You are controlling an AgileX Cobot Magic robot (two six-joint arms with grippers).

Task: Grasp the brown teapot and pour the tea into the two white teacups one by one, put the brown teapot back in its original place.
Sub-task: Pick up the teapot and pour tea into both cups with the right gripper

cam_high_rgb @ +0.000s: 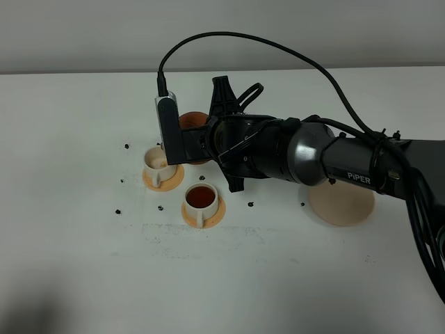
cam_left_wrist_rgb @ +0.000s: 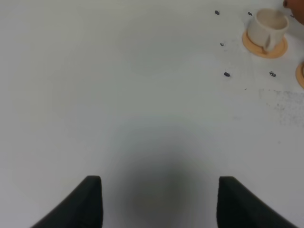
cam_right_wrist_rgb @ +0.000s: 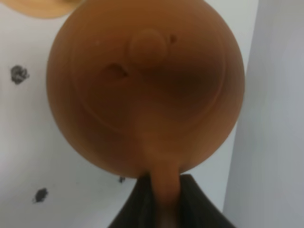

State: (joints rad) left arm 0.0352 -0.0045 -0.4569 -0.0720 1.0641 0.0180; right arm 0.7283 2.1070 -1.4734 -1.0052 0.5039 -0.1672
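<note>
right claw (cam_right_wrist_rgb: 160, 195) grasps the brown teapot (cam_right_wrist_rgb: 142, 90) near 1 teacup (cam_high_rgb: 158, 162); left claw (cam_left_wrist_rgb: 159, 202) released over table (cam_left_wrist_rgb: 118, 95).

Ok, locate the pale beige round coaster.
Exterior high view: the pale beige round coaster lies right of centre, partly hidden under the right arm, right of the tea-filled white teacup.

Reddish-brown teapot (cam_right_wrist_rgb: 142, 90); cream-white far cup (cam_high_rgb: 157, 163) and near cup (cam_high_rgb: 208, 208) on orange saucers (cam_high_rgb: 218, 215); dark red-brown tea (cam_high_rgb: 200, 197); pale beige coaster (cam_high_rgb: 342, 207); white, black-speckled table (cam_high_rgb: 69, 264); black arm (cam_high_rgb: 361, 167).
</note>
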